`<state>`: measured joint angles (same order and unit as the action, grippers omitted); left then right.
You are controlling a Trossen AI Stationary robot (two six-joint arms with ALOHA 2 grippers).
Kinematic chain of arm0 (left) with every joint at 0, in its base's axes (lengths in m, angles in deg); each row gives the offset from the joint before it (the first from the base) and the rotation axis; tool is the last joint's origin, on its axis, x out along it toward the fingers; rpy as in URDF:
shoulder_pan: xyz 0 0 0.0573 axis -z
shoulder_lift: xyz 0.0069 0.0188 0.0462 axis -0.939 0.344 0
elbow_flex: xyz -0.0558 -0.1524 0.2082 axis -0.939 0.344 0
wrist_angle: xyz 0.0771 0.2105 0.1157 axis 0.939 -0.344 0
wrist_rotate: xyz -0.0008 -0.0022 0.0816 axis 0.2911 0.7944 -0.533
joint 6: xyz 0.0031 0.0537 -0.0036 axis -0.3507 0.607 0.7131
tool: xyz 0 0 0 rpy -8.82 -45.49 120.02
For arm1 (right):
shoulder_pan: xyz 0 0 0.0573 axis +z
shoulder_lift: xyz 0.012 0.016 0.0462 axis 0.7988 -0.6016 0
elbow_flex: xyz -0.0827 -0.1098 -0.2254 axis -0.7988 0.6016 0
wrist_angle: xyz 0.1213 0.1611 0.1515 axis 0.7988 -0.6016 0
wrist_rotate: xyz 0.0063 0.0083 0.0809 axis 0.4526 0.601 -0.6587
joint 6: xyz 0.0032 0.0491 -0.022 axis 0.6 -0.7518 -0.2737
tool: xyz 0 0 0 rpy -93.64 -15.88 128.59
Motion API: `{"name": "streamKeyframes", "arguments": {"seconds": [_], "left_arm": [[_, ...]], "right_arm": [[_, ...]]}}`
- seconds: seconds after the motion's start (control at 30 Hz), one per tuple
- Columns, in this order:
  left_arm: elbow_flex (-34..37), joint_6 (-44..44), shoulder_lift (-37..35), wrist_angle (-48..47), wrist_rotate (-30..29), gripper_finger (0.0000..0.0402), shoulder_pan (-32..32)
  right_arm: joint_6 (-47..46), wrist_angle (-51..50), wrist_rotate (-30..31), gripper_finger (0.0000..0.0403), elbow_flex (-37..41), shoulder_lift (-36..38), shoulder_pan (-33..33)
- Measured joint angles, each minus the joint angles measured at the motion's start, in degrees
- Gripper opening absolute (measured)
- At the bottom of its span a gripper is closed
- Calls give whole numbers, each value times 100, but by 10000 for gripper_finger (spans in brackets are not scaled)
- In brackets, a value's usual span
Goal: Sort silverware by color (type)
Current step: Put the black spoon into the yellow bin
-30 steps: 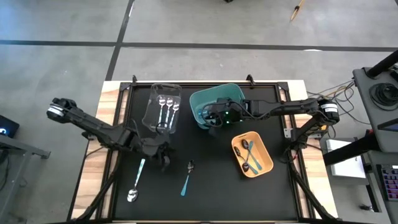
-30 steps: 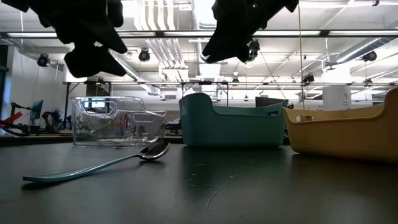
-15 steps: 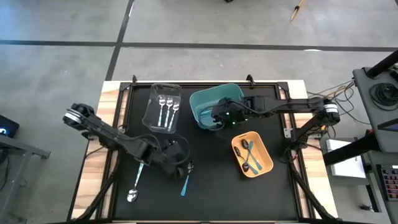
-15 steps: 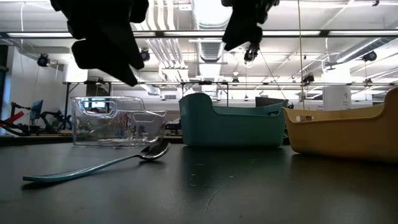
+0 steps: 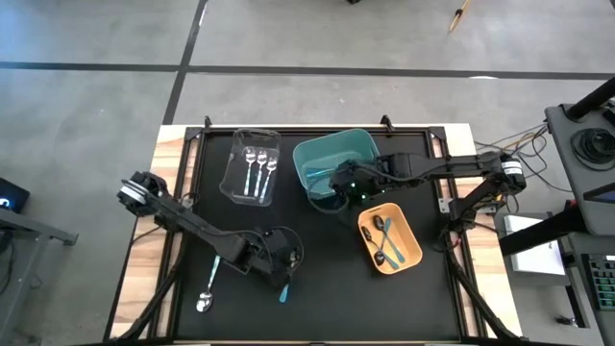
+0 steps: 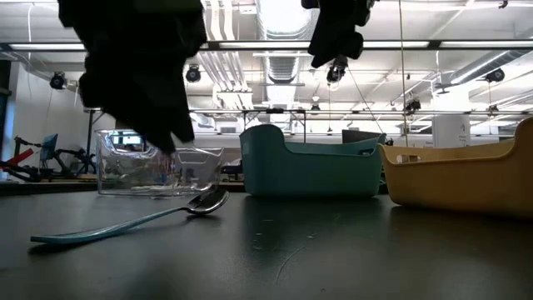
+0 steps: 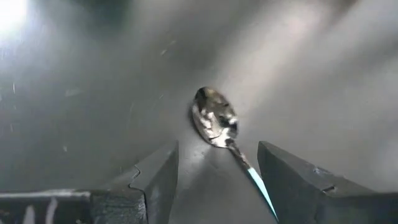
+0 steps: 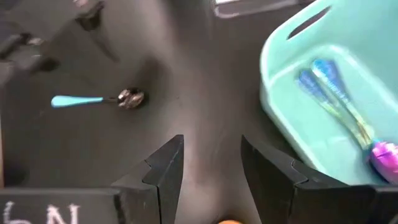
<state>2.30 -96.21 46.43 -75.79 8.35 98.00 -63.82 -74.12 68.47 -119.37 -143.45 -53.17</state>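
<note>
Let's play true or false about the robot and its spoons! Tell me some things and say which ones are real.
1. The left gripper is open over a teal-handled spoon. True.
2. The clear bin holds three silver spoons. True.
3. The orange bin is empty. False: dark spoons lie in it.
4. The right gripper is holding a spoon. False: it is open and empty beside the teal bin.
5. Shiny purple-blue spoons lie in the teal bin. True.
</note>
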Motion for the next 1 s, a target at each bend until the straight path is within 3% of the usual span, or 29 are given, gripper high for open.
{"name": "streamKeyframes", "arguments": {"seconds": [0.53,1.0], "left_arm": [[-921,-1029,1384,-237,-781,201,627],[-1480,-1467,2115,-896,-831,192,625]], "right_arm": [[-563,-64,126,150,64,0,1035],[-561,-58,583,150,71,0,1417]]}}
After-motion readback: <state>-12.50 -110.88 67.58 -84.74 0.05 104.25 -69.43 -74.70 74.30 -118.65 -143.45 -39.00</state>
